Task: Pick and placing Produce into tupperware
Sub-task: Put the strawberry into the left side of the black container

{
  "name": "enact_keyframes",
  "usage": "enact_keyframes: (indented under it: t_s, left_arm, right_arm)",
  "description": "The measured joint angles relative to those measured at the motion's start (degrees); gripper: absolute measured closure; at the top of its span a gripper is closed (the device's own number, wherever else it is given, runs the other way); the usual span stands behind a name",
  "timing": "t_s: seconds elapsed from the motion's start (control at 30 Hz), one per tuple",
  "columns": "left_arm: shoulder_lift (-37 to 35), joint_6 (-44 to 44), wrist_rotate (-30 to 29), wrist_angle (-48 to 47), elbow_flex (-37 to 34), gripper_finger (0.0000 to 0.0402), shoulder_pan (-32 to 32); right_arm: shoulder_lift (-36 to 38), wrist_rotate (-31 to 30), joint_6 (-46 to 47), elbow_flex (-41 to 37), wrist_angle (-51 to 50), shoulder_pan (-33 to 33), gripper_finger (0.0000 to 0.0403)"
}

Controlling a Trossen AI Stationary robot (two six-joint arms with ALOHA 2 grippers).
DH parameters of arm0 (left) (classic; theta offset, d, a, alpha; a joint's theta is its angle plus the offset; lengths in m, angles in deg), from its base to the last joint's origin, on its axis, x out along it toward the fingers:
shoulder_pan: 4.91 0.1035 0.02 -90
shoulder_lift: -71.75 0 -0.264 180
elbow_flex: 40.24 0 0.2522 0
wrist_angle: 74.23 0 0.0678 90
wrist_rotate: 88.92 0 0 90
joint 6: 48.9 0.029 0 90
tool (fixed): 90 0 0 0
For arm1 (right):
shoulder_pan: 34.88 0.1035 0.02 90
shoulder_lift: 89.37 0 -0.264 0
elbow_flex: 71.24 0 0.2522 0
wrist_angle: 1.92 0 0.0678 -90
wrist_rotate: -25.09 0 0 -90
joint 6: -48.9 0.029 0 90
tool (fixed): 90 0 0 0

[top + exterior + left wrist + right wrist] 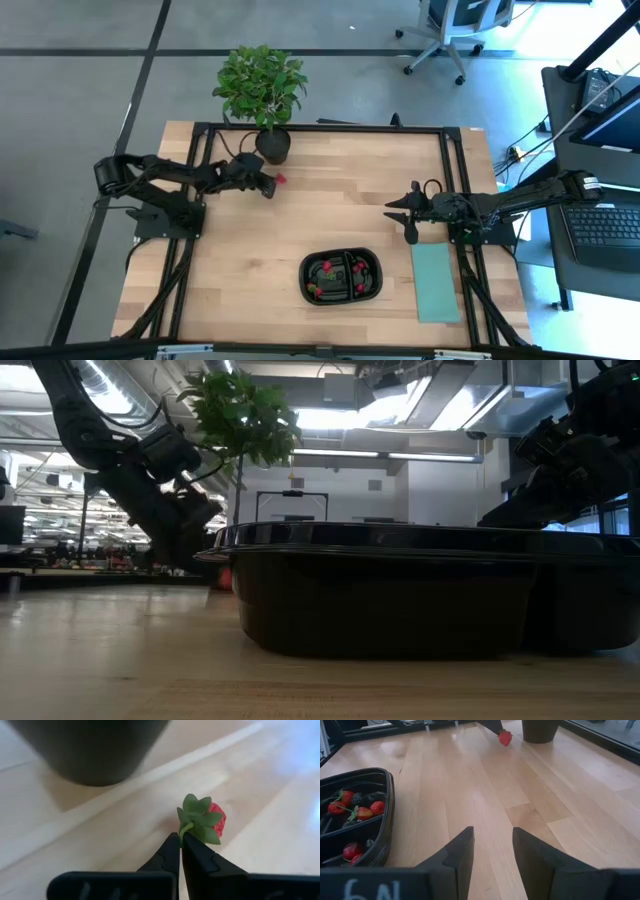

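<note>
A small red strawberry (216, 822) with a green leafy cap, a piece of the produce, is low over the wood just in front of the dark plant pot (272, 145) at the table's far left. My left gripper (180, 837) is shut on it. The black two-compartment tupperware (303, 277) stands near the front edge at the middle, with several red and dark pieces (357, 810) inside. My right gripper (492, 837) hangs open above bare wood at the right, with nothing between its fingers. My left gripper pinches the strawberry's thin green stem (185, 829) between its two fingertips. The fingers slant down from the table's left side. The berry sticks out beyond the fingertips, cap toward them. I cannot tell whether it rests on the wood or hangs just above it.
A leafy green potted plant (260, 85) stands at the far edge beside my left gripper. A flat pale teal rectangle (436, 283) lies at the right, next to the tupperware. Bare wood lies between the strawberry and the tupperware.
</note>
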Motion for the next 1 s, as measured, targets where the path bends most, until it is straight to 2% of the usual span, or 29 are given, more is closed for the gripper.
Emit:
enact_keyframes:
  t_s: [0.27, 0.47, 0.63, 0.8, 1.0]
  left_arm:
    - [-3.5, 1.8, 7.4, -0.1, 2.2, 0.0399, -1.6]
    - [-7.8, 4.3, 12.3, -5.1, 9.3, 0.04, -5.1]
    - [-8.4, 10.3, 12.9, -21.2, 22.8, 0.0401, -10.8]
    - [-5.9, 15.1, 5.9, -40.8, 40.3, 0.0401, -17.5]
    - [-0.4, 17.9, -2.8, -56.1, 58.5, 0.0401, -26.0]
  right_arm:
    - [0.0, 0.0, -0.1, 0.0, 0.0, 0.0, 0.0265]
    - [0.0, 0.0, -0.1, 0.0, 0.0, 0.0, 0.0265]
    - [0.0, 0.0, -0.1, 0.0, 0.0, 0.0, 0.0265]
    - [0.0, 0.0, -0.1, 0.0, 0.5, 0.0, 0.0265]
    - [0.0, 0.0, -0.1, 0.0, 0.5, 0.0, 0.0265]
